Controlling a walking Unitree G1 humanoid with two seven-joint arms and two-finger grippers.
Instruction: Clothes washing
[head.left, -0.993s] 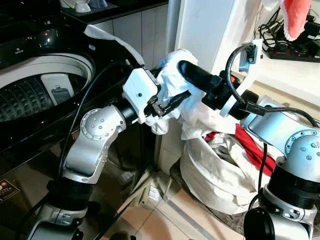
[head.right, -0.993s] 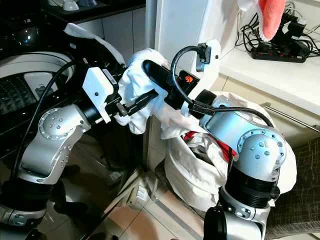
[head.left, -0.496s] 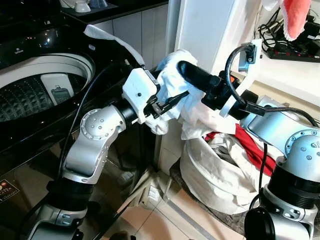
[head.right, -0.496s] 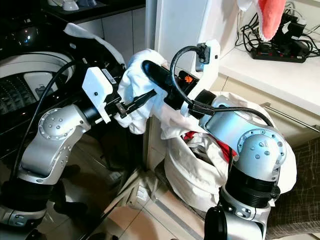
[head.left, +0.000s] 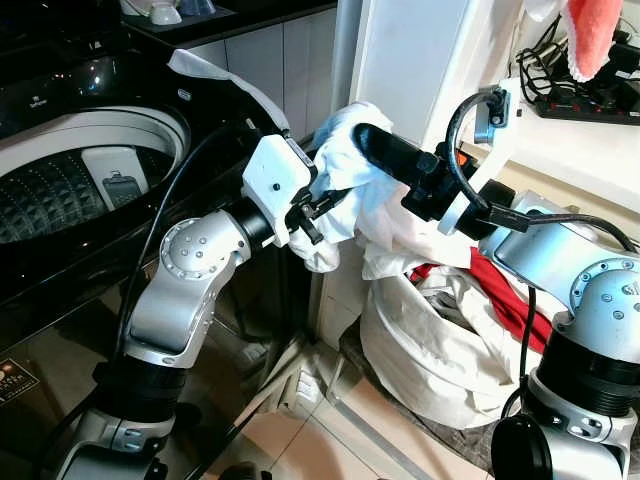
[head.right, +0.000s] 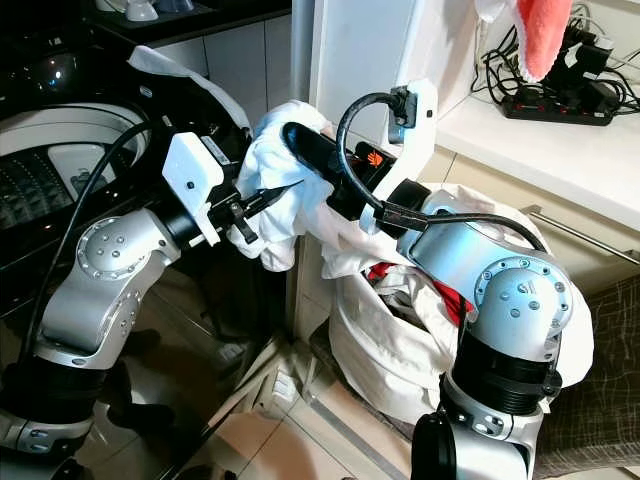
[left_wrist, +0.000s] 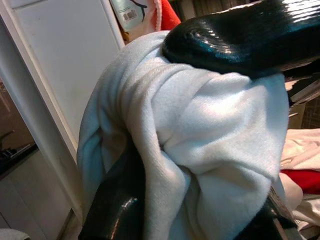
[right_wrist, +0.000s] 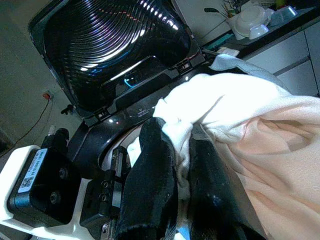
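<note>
right gripper (right_wrist: 175, 165): arm stretched toward the washing machine (head.left: 70, 190), fingers clamped on the white garment (head.left: 350, 170)
left gripper (head.left: 325, 200): elbow bent, raised, fingers pressed into the same garment
garment: held up beside the machine, above the laundry bag (head.left: 430, 350)

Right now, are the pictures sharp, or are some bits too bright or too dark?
Left eye view: sharp; the washing machine gleams with small glare spots on its black top. Right wrist view: the white cloth is washed out, nearly pure white. Left wrist view: close and soft; light shines off a black finger of the right tool.
</note>
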